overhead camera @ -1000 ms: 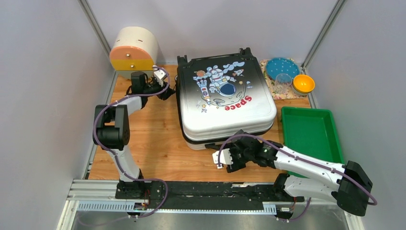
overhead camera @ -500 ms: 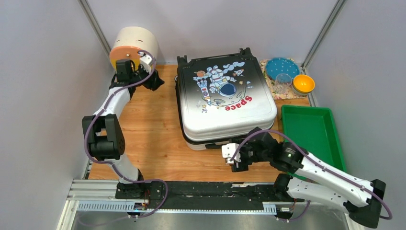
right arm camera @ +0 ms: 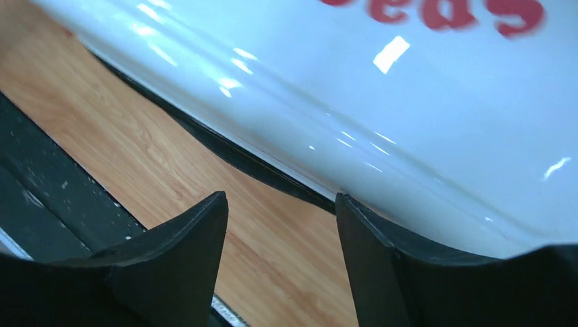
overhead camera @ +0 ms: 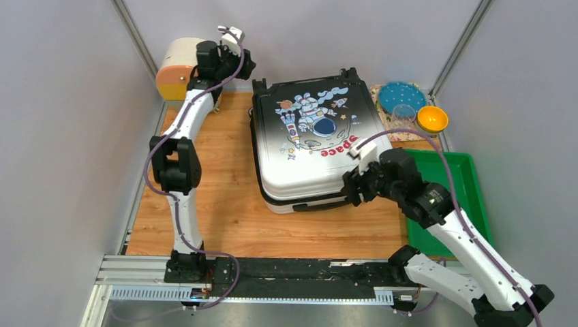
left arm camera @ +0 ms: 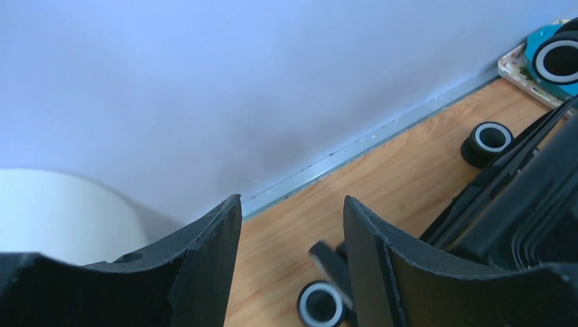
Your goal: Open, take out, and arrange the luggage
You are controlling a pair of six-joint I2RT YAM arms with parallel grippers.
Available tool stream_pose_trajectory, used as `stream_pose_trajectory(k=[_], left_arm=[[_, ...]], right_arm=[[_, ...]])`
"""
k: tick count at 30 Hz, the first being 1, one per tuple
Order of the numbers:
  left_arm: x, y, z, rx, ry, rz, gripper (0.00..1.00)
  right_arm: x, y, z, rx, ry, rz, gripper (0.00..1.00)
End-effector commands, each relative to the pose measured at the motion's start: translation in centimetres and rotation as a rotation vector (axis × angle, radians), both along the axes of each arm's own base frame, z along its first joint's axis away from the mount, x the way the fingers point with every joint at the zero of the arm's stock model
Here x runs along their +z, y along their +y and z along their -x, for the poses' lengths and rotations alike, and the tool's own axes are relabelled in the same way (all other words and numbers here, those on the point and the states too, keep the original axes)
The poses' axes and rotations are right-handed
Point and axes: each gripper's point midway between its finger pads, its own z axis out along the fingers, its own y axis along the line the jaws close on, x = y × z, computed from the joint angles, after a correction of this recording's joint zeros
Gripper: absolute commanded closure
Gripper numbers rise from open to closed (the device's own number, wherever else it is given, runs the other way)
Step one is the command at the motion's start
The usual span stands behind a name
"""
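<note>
Left arm (overhead camera: 191,116) and right arm (overhead camera: 465,238): white, black-jointed, purple-cabled.

Left gripper (left arm camera: 292,199) being lifted from left flank of luggage (overhead camera: 320,146), being carried up beyond its far-left corner. Right gripper (right arm camera: 279,195) being swung from front of luggage's near edge, being raised over its near-right corner.
</note>
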Motion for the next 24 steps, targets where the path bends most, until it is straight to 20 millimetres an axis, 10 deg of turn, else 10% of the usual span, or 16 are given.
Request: stream_pose_trajectory(k=[1,14,24], left_arm=[[0.2,-2.9,-3.1,0.019,-0.053,0.081,0.34],[-6.8,-7.8,-3.9,-0.052,-0.01,0.016,0.25],[-13.6,-8.8,-1.1,-0.127,0.017,-0.396,0.19]], right_arm=[[3.3,-3.4,-2.5,-0.335,0.093,-0.191,0.33],[0.1,-9.7,-0.6,-0.715,0.401,-0.287,0.28],[-2.4,-7.8,-0.1,-0.72,0.673,-0.437,0.27]])
